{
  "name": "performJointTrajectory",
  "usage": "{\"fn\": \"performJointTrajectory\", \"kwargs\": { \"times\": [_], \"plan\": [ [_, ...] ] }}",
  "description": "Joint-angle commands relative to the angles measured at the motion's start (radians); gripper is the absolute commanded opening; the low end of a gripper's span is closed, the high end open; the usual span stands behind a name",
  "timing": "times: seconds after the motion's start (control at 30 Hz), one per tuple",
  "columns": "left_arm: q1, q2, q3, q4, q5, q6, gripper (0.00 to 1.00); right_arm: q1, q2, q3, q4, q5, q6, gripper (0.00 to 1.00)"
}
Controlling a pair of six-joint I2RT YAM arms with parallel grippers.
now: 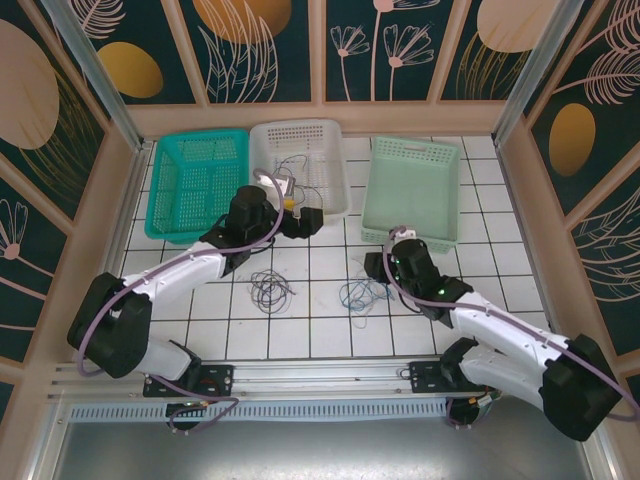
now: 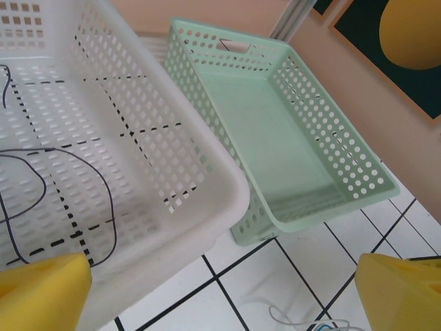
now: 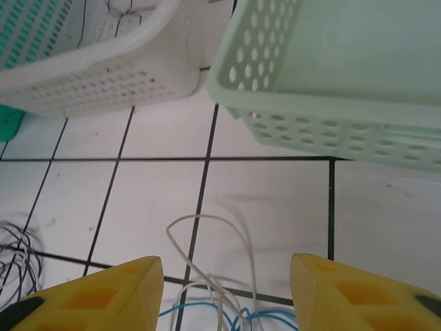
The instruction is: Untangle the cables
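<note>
Two tangles of cables lie on the tiled floor: a dark one (image 1: 270, 290) and a blue and white one (image 1: 362, 295). Another thin dark cable (image 2: 103, 200) lies loose inside the white basket (image 1: 300, 135). My left gripper (image 2: 220, 303) hovers open and wide at that basket's front right corner (image 1: 303, 212), with nothing between its yellow fingers (image 2: 41, 293). My right gripper (image 3: 224, 296) is open just above the blue and white tangle (image 1: 380, 255). A white cable loop (image 3: 200, 221) and blue strands (image 3: 207, 314) lie between its fingers, untouched.
A teal basket (image 1: 195, 185) stands at the back left and an empty pale green basket (image 1: 412, 190) at the back right. The dark tangle (image 3: 17, 255) lies left of my right gripper. Wooden walls enclose the tiled floor (image 1: 320, 330).
</note>
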Motion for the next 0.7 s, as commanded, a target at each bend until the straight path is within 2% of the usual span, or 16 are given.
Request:
{"fn": "performJointTrajectory", "kwargs": {
  "times": [0.0,0.1,0.27,0.53,0.67],
  "plan": [
    [-0.005,-0.041,-0.024,0.052,0.02,-0.018,0.98,-0.005,0.046,0.035,-0.079,-0.072,-0.029,0.51],
    [-0.005,-0.059,-0.033,0.053,0.005,-0.009,0.98,-0.006,0.091,0.047,-0.085,-0.093,-0.031,0.5],
    [-0.005,-0.064,-0.038,0.057,-0.004,-0.004,0.98,-0.004,0.157,0.088,-0.101,-0.098,-0.056,0.4],
    [-0.005,-0.059,-0.05,0.062,-0.017,-0.012,0.99,0.005,0.094,0.087,-0.118,-0.051,-0.049,0.11],
    [-0.005,-0.048,-0.043,0.062,-0.019,-0.01,0.99,0.008,0.044,0.088,-0.125,-0.056,-0.043,0.01]
  ]
}}
